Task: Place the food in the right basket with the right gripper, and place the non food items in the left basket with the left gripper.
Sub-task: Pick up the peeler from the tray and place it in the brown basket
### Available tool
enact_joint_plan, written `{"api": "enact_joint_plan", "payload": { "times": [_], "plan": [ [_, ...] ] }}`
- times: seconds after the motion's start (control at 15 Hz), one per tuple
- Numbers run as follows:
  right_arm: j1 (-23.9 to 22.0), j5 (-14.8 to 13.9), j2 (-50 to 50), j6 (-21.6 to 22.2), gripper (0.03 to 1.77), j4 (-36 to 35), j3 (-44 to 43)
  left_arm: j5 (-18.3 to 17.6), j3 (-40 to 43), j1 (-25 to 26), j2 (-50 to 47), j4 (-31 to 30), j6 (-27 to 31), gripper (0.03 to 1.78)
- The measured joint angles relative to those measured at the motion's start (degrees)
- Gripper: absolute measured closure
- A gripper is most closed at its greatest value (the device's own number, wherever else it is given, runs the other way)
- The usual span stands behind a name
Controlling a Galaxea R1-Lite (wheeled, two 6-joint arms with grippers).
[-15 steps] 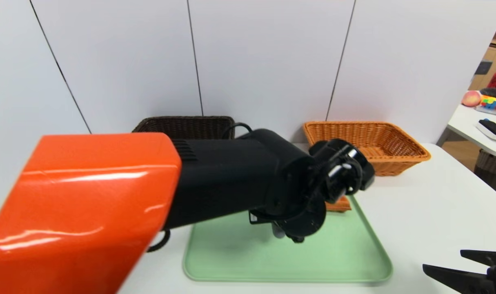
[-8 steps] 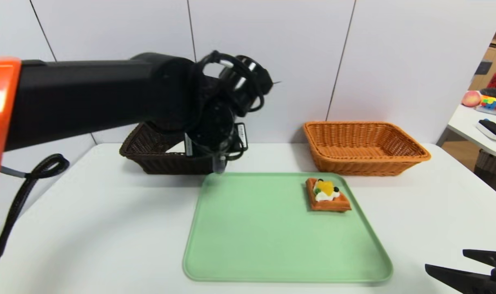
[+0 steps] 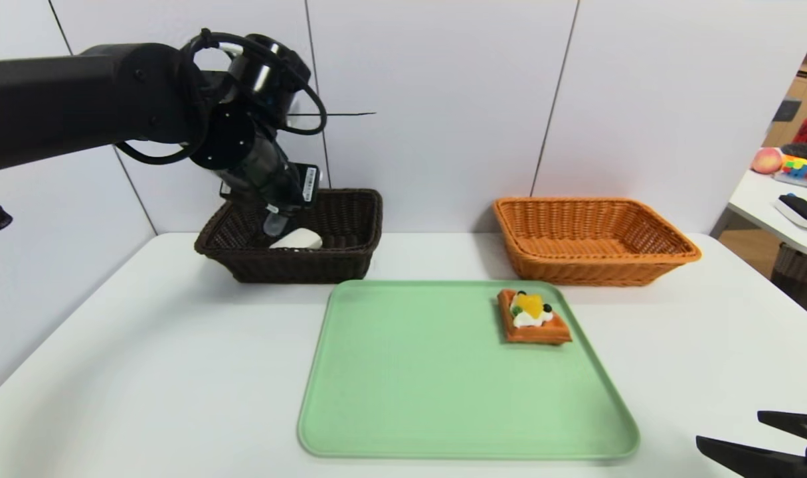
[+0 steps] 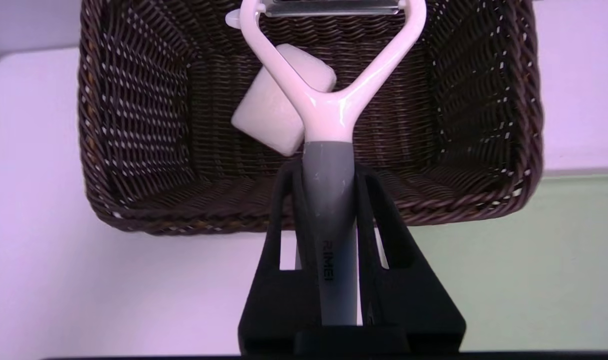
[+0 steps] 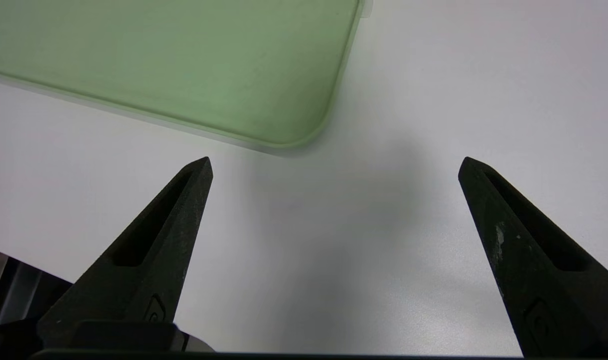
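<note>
Left gripper (image 4: 329, 185) pinched tight on the grey handle of the peeler (image 4: 329, 100), hanging above the left basket (image 3: 350, 259) at far left of the white table (image 3: 144, 372); white Y-head points out over the basket interior. White soap bar (image 4: 271, 112) lies inside that basket, on its floor, tilted. Right gripper (image 5: 334, 165) parked low at near right, fingers (image 5: 163, 235) spread wide, nothing between them, just above the table beside the near right corner of the green tray (image 3: 443, 398). Food waffle (image 3: 533, 317) sits on the tray near its far right corner. Right basket (image 3: 649, 265) just beyond it at far right, nothing visible inside
</note>
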Motion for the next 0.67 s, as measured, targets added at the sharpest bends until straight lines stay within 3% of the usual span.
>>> {"api": "enact_joint_plan", "payload": {
  "times": [0.4,0.67],
  "plan": [
    [0.0,0.0,-0.7,0.0,0.1,0.3,0.1,-9.2,0.7,5.5,1.1,-7.4,24.1,1.56],
    [0.0,0.0,-0.7,0.0,0.1,0.3,0.1,-17.5,0.9,10.2,4.7,-14.1,41.6,1.56]
  ]
}}
